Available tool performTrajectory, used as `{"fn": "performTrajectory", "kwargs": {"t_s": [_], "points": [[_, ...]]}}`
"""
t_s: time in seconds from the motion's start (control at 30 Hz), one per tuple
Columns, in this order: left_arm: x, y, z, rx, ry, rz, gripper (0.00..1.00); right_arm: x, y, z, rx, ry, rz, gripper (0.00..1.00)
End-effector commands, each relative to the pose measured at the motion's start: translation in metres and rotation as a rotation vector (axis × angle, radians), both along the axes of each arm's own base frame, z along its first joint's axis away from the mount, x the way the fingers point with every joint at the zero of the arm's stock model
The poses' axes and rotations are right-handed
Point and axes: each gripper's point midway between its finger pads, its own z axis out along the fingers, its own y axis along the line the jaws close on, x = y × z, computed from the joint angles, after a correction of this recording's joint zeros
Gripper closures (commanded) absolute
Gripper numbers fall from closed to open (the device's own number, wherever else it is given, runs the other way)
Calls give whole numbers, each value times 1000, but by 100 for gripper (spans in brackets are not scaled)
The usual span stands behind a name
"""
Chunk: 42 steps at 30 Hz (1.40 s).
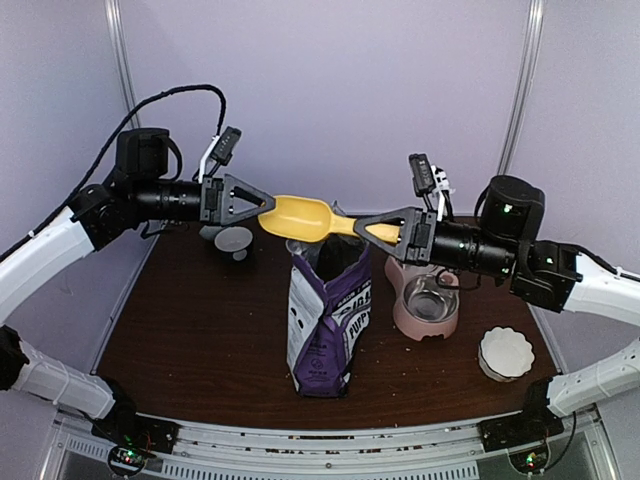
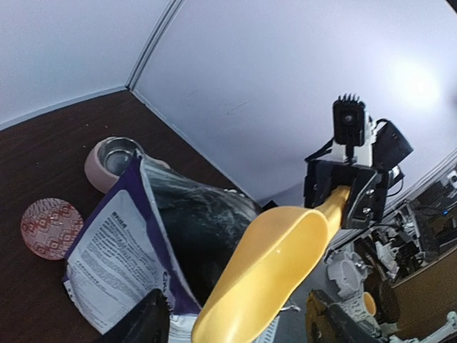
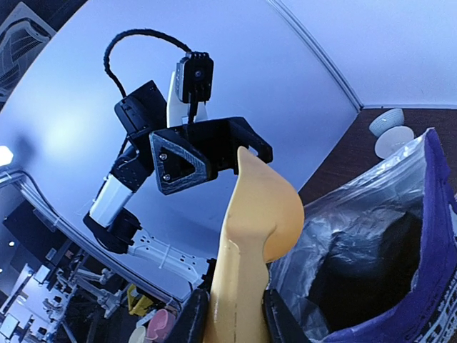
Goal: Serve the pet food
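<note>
Scoop [image 1: 300, 218] one, purple bag [image 1: 325, 320] one, left tool [image 1: 264, 204], right tool [image 1: 366, 227].

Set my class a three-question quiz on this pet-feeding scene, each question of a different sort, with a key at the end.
1. True or false: the yellow scoop lies in the pink feeder.
2. Which arm's gripper has the scoop's handle between its fingers? A) the left B) the right C) neither
3. Fill in: seen from the top camera, the white bowl stands to the ___ of the pink feeder.

Key
1. False: it is held up in the air.
2. B: the right gripper.
3. right
</note>
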Motion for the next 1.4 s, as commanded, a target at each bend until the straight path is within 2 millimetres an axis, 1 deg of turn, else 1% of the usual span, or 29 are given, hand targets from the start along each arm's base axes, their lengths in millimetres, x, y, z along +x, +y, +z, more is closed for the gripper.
{"fn": "performTrajectory", "kwargs": {"t_s": [0.0,0.1,0.13,0.2,0.27,0.33,0.43,0.47,0.5,0.57,0.73,0.77,0.83,0.93,0.97,1.0,1.13,1.2,1.23,1.27,1.33,1.37], "points": [[27,4,-20,116,16,127,25,10,-28,17,-106,-86,-147,84],[35,3,-34,201,28,167,23,18,-49,18,-193,-114,-245,84],[35,1,-37,224,28,174,23,20,-57,15,-231,-115,-274,84],[35,-7,-42,255,39,168,23,23,-70,14,-283,-126,-323,84],[34,-19,-42,277,44,153,23,25,-80,13,-324,-133,-361,84],[32,-30,-47,322,42,135,23,26,-88,10,-360,-142,-385,84],[34,-38,-60,413,36,149,23,27,-95,8,-388,-150,-406,84],[34,-41,-67,444,42,146,25,26,-96,6,-393,-152,-407,84],[34,-41,-70,469,44,149,29,26,-98,6,-393,-153,-410,84],[36,-41,-76,516,46,164,41,25,-99,6,-393,-155,-411,84],[39,-34,-79,585,41,201,77,25,-102,4,-395,-158,-417,84],[39,-31,-78,590,40,206,87,25,-102,4,-397,-159,-418,84],[39,-26,-75,602,34,224,100,25,-102,4,-399,-161,-420,84],[40,-7,-66,649,-1,282,100,25,-101,5,-399,-165,-416,84],[42,4,-62,681,-20,317,100,26,-100,5,-401,-165,-417,84],[43,20,-60,729,-30,353,100,26,-99,6,-404,-167,-415,84],[49,78,-28,815,-85,501,100,29,-95,5,-416,-170,-410,84],[49,98,-11,817,-106,548,100,30,-92,3,-419,-169,-404,84],[48,105,-3,807,-114,564,100,30,-90,2,-420,-168,-402,84],[47,108,5,791,-124,571,100,31,-89,2,-419,-167,-398,84],[43,105,16,748,-136,550,100,30,-86,3,-412,-165,-390,84],[42,98,19,718,-135,525,100,30,-86,3,-409,-163,-387,84]]}}
